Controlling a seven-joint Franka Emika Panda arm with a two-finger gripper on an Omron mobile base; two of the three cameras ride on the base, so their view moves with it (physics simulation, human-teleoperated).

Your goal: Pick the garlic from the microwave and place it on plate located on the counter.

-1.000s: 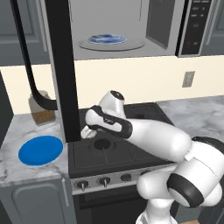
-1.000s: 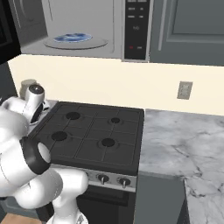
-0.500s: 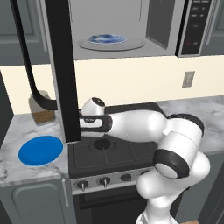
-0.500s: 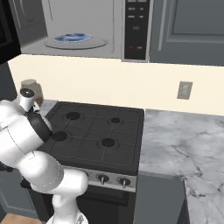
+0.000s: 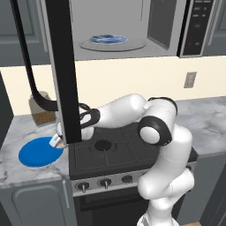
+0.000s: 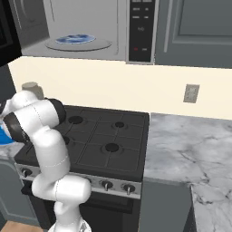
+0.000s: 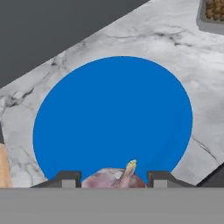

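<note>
The garlic (image 7: 107,179), a pale pinkish bulb with a pointed tip, sits between my dark fingertips (image 7: 66,178) in the hand view, with my gripper (image 7: 113,179) shut on it. Just beyond it lies the bright blue plate (image 7: 113,122) on the marbled counter (image 7: 144,39). From the left base view, my gripper (image 5: 57,140) hangs over the right rim of the blue plate (image 5: 37,153), partly hidden by the microwave's open black door (image 5: 62,66). The microwave cavity (image 5: 119,22) above holds the glass turntable (image 5: 112,44).
A small blue-and-white patterned plate (image 5: 108,39) rests on the turntable. A jar with brown contents (image 5: 42,110) stands behind the blue plate. The black stovetop (image 5: 114,148) lies right of the counter. More marbled counter (image 6: 190,145) stretches right of the stove.
The arm has swung left from over the stovetop, past the open door's edge, to above the blue plate, still holding the garlic.
</note>
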